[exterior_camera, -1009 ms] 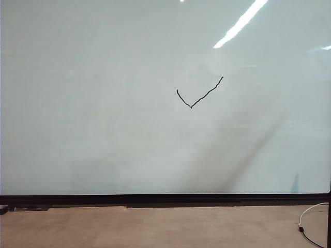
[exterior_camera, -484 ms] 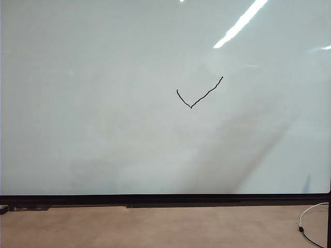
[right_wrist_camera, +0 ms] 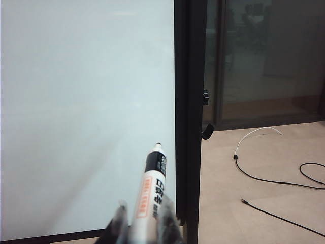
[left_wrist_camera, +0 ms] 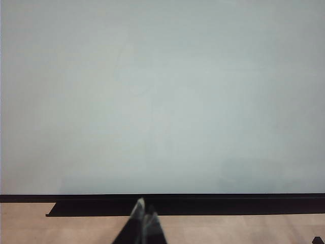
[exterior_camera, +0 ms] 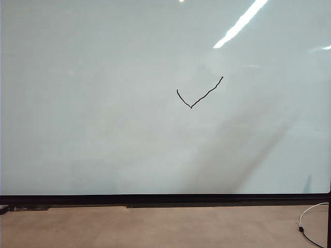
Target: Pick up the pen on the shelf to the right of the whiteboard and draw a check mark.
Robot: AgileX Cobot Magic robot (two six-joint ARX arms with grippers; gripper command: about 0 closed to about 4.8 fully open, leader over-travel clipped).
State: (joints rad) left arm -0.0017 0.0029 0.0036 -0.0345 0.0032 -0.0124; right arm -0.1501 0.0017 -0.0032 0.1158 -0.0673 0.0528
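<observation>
1. Exterior view: the whiteboard [exterior_camera: 103, 129] fills nearly the whole picture and carries a finished black check mark [exterior_camera: 199, 94] a little right of its middle; no arm or gripper shows here, so the drawing step looks done, and no step of the task appears left

2. Left wrist view: the left gripper [left_wrist_camera: 143, 223] sits low in front of the board's black bottom frame, its tips pressed together with nothing between them; this arm seems to take no part

3. Right wrist view: the right gripper [right_wrist_camera: 144, 223] clamps narrowly on the pen [right_wrist_camera: 151, 187], whose black tip points up, clear of the board near its right edge; the barrel's orange and black label has print too small to read
</observation>
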